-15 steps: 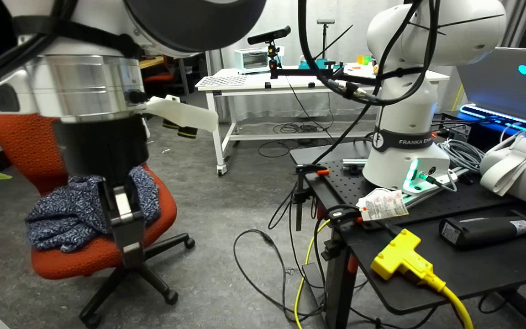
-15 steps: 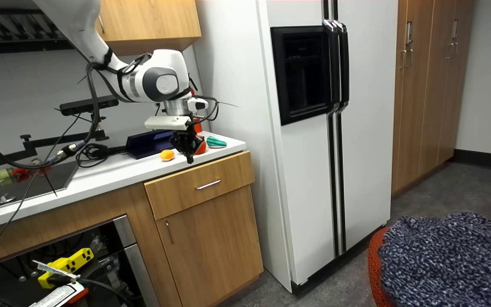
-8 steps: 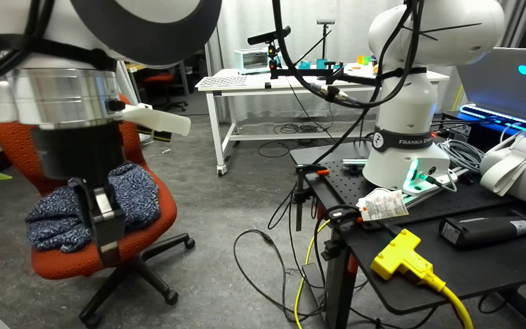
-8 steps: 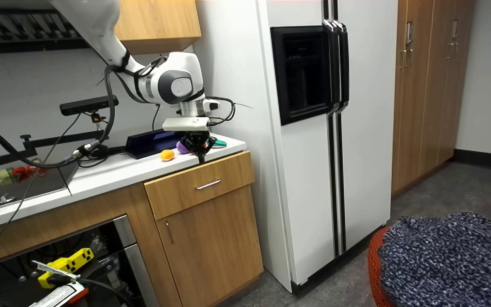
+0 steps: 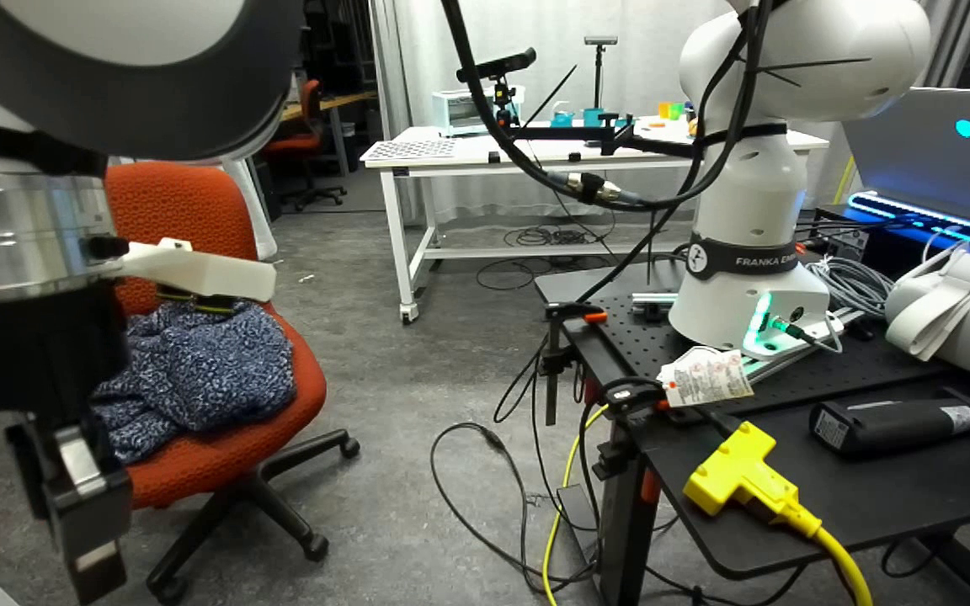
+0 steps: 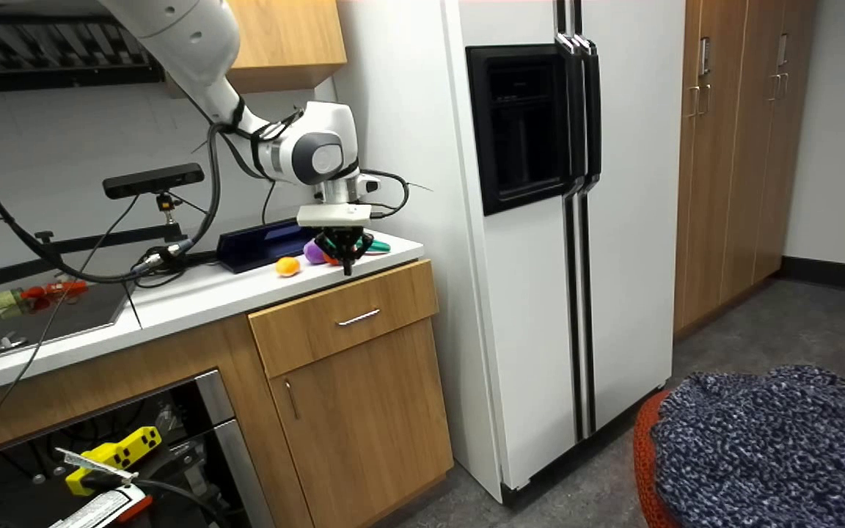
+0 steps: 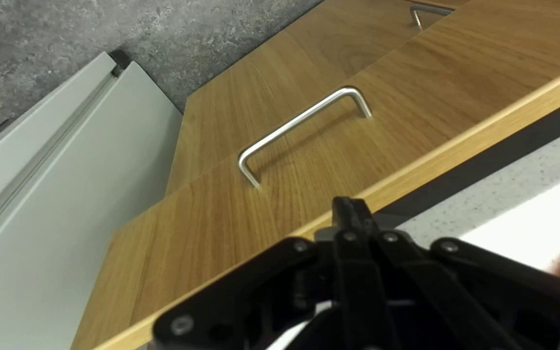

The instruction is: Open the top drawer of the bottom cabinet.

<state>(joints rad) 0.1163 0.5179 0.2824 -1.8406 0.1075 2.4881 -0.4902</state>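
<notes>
The top drawer [image 6: 305, 334] is slightly open under the white counter in an exterior view. Only its wooden front shows; its inside is hidden. A silver bar handle [image 6: 358, 317] sits on that front. In the wrist view the drawer front [image 7: 319, 170] shows close up, with the handle [image 7: 295, 122] ahead of and left of the fingertips. My gripper [image 7: 350, 206] is shut and empty, its tips over the drawer's top edge. In an exterior view the gripper [image 6: 347, 271] points down by the counter's front edge, above the handle and apart from it. It also shows in an exterior view [image 5: 93, 547].
The counter [image 6: 232, 292] holds an orange fruit [image 6: 287, 266], a purple object [image 6: 313, 252] and a dark blue tray [image 6: 265, 246]. A white fridge [image 6: 422, 220] stands right beside the cabinet. A lower door [image 6: 371, 411] is below the drawer. An orange chair [image 5: 173, 194] holds a sweater.
The arm has moved along the counter toward the fridge, bringing the gripper above the drawer handle. Lately it has shifted only slightly in that view. The drawer has not moved.
</notes>
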